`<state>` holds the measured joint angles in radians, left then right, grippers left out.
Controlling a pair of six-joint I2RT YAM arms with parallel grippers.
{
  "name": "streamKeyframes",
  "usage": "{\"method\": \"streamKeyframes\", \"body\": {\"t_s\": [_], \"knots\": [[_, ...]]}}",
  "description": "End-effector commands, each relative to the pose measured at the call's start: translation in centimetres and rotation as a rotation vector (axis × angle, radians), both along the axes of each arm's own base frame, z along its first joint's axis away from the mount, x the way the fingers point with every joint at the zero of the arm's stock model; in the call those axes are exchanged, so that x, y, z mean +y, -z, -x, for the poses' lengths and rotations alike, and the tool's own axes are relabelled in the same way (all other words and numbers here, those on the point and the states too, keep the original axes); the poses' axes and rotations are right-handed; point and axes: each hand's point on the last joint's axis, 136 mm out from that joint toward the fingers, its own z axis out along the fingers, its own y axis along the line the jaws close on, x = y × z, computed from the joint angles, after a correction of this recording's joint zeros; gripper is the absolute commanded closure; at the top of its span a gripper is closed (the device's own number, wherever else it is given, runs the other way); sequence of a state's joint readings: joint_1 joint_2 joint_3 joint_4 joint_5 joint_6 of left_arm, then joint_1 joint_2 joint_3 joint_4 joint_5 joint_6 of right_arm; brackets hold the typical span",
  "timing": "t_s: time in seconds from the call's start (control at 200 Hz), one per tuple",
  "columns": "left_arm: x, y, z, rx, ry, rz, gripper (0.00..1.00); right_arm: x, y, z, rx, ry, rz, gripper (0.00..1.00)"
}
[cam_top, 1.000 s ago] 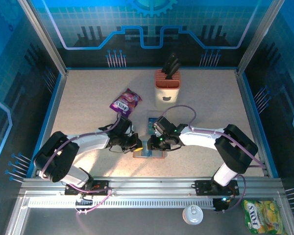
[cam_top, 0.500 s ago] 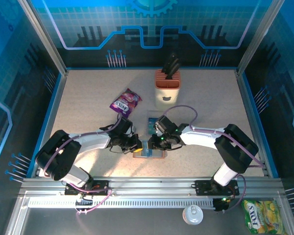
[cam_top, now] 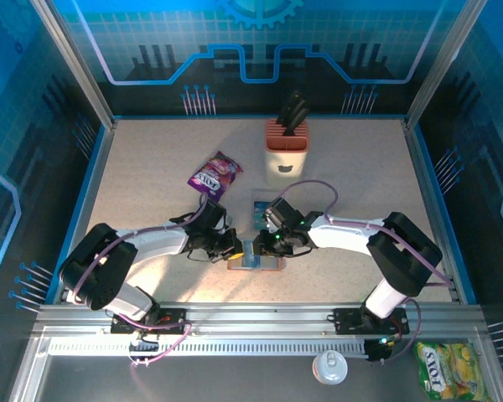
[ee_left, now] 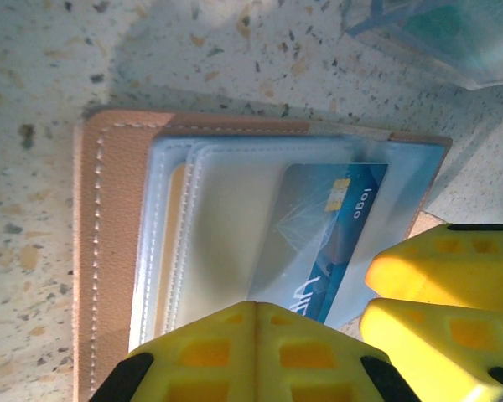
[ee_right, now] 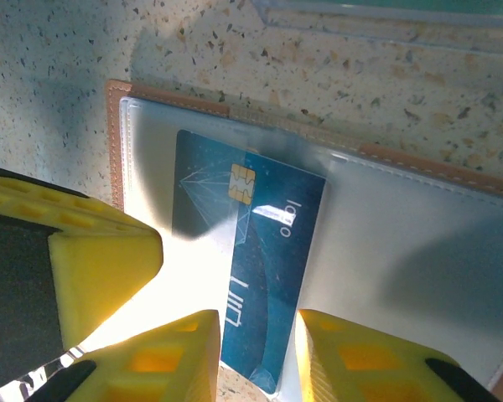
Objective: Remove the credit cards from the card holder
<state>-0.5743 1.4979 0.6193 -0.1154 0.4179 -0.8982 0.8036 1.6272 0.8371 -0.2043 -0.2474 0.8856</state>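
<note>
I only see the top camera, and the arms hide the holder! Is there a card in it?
Observer: Yes. The right wrist camera shows a blue card with a gold chip, partly in the clear pocket of the holder.
Child: Is the robot grabbing it?
Observer: Its end lies between the fingers of the right gripper. They don't pinch it yet.
Child: And the other one?
Observer: The left gripper is shut, at the holder's edge.

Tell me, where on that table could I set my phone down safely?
Bare table left of the snack packet, and the wide stretch right of the knife block. Crowded: near-centre, where the left gripper and right gripper meet at the card holder and its credit card.
</note>
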Motion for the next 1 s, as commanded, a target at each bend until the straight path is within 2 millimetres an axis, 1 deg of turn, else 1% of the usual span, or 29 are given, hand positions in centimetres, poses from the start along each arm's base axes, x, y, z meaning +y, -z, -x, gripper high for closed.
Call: {"method": "streamKeyframes", "body": {"t_s": [0.0,0.285,0.42,0.63,0.81,0.99], "knots": [[0.5,0.4,0.6,0.014,0.007,-0.04,0.94,0.1,0.5,-0.1,0.016,-0.002,-0.009,0.69],[0.7,1.8,1.0,0.047,0.01,-0.056,0.94,0.2,1.0,-0.1,0.027,-0.002,-0.008,0.69],[0.9,1.7,1.0,0.042,0.007,-0.061,0.94,0.0,1.5,0.1,0.039,0.0,0.003,0.69],[0.9,1.9,1.1,0.048,0.009,-0.066,0.94,-0.2,1.7,0.0,0.044,0.005,0.014,0.69],[0.9,1.9,1.1,0.049,0.01,-0.065,0.94,0.4,2.0,0.0,0.059,0.0,-0.008,0.69],[1.0,1.7,1.0,0.042,0.008,-0.07,0.94,1.1,1.6,-0.1,0.055,-0.005,-0.045,0.69]]}}
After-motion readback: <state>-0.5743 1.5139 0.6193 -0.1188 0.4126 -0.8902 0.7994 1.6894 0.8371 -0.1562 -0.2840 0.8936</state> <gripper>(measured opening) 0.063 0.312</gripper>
